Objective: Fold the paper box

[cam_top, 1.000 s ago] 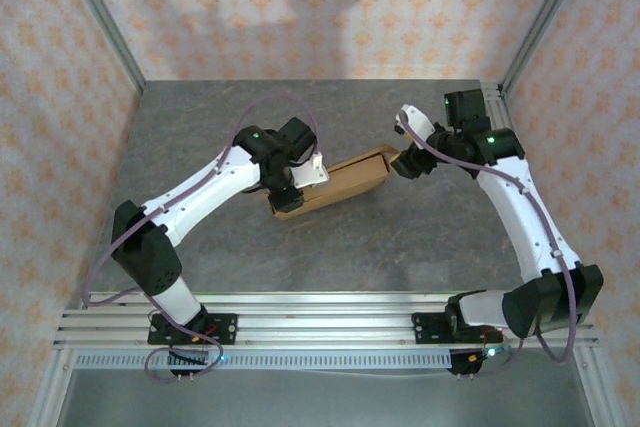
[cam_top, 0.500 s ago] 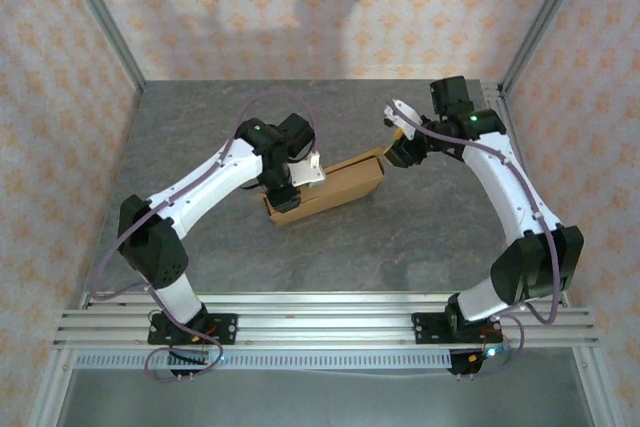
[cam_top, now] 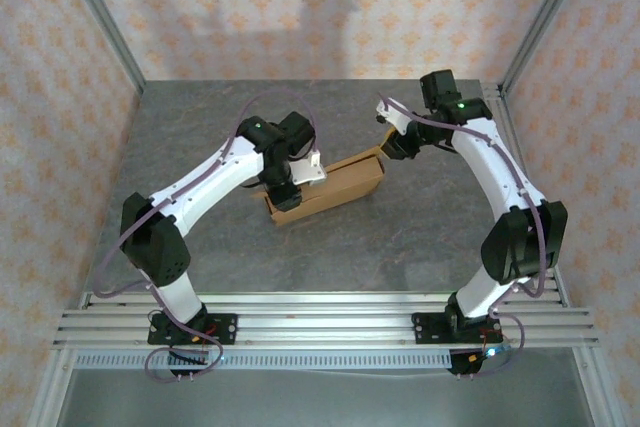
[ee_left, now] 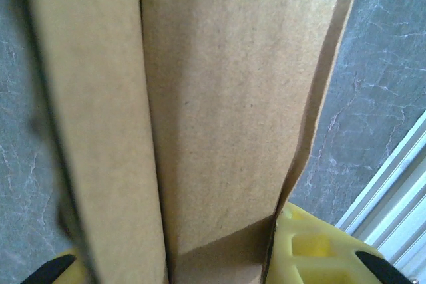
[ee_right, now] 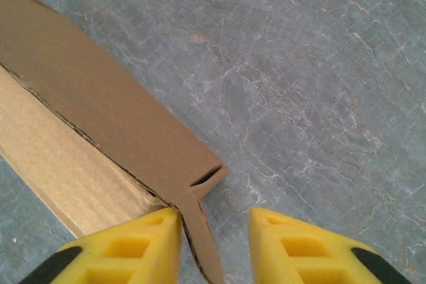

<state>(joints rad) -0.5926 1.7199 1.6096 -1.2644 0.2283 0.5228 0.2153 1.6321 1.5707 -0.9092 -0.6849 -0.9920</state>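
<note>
Paper box (cam_top: 335,185) judged largely folded, one end gripped by left claw (ee_left: 180,257); loose flap (ee_right: 200,232) at its other end, straddled unpinched by open right claw (ee_right: 215,221), not yet tucked.

- Top view: bright, even, diffuse; faint soft shadows on far wall (cam_top: 300,17), table (cam_top: 200,127) dimmer toward far edge.
- Left wrist: paper box (ee_left: 219,98) too close, soft; left edge blurred, crease shadowed.
- Right wrist: sharp, evenly lit.
</note>
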